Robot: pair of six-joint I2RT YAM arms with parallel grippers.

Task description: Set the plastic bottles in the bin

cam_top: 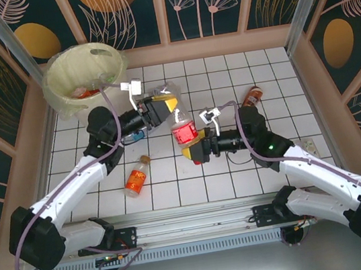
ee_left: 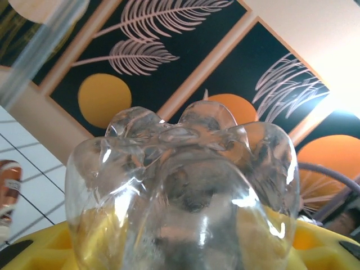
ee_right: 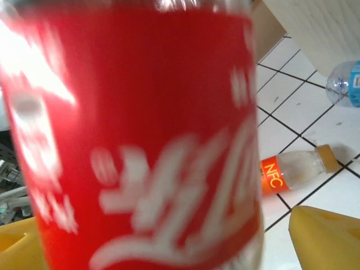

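A clear bottle with a red label [cam_top: 185, 133] hangs tilted over the middle of the table, between both grippers. My left gripper [cam_top: 166, 106] is shut on its clear end; the left wrist view looks along the bottle [ee_left: 180, 185], with a yellow finger [ee_left: 48, 247] on each side. My right gripper [cam_top: 194, 152] stands open around the red-label end [ee_right: 140, 140], and its fingers [ee_right: 326, 236] are off the plastic. The cream bin [cam_top: 61, 61] stands at the far left with bottles inside.
On the tiles lie an orange NFC bottle [cam_top: 136, 177] [ee_right: 292, 171], a blue-label bottle [cam_top: 133, 136] [ee_right: 346, 84] under my left arm, and a brown bottle [cam_top: 251, 96] [ee_left: 8, 185] at the right. Patterned walls enclose the table.
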